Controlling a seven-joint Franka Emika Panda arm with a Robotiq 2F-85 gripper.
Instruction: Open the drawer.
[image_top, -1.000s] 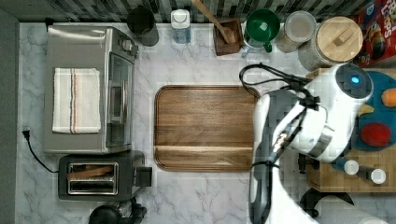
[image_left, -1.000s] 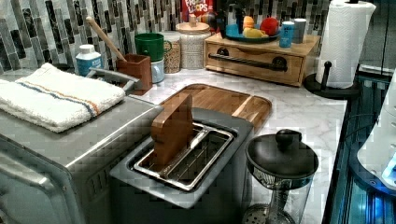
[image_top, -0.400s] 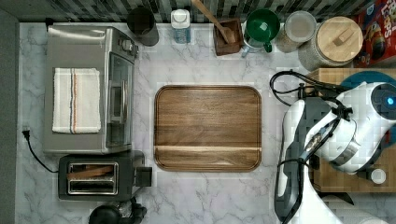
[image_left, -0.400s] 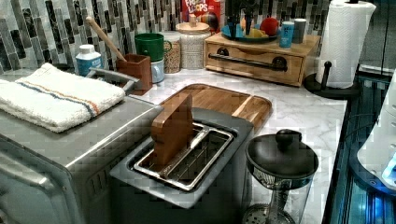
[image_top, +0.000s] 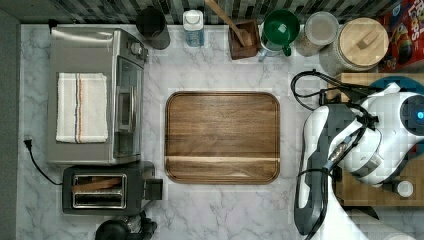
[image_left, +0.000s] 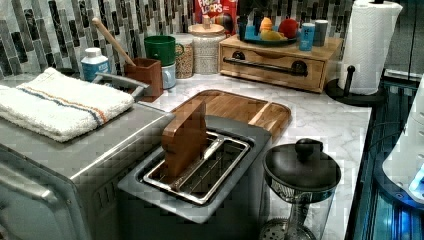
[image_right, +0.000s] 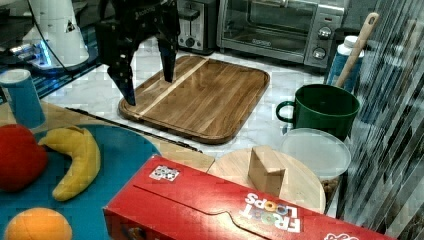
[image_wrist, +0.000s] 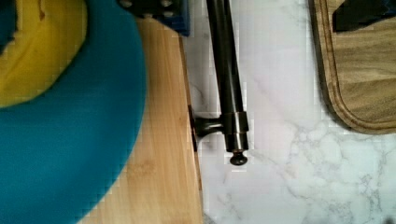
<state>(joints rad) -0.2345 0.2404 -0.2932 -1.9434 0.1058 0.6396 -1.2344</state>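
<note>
The drawer (image_left: 270, 71) is a light wood box at the left view's far right, pushed in flush under a wooden top. Its long black bar handle (image_left: 264, 65) runs across the front. In the wrist view the handle (image_wrist: 227, 74) lies just off the cabinet's wood edge (image_wrist: 163, 168), and one end with its mount shows. My gripper (image_right: 147, 75) hangs open above that front edge, its two black fingers (image_right: 125, 82) pointing down and spread wide. The white arm (image_top: 370, 140) covers the cabinet in the top view.
A blue plate (image_wrist: 70, 140) with a banana (image_right: 80, 155) and other fruit sits on the cabinet, beside a blue cup (image_right: 22, 97). A walnut tray (image_top: 222, 137) lies mid-counter. A paper towel roll (image_left: 367, 45), green mug (image_right: 325, 110) and cereal box (image_right: 225, 205) stand nearby.
The arm has swung toward the top view's right, off the walnut tray's edge and over the wooden cabinet. The drawer has not moved.
</note>
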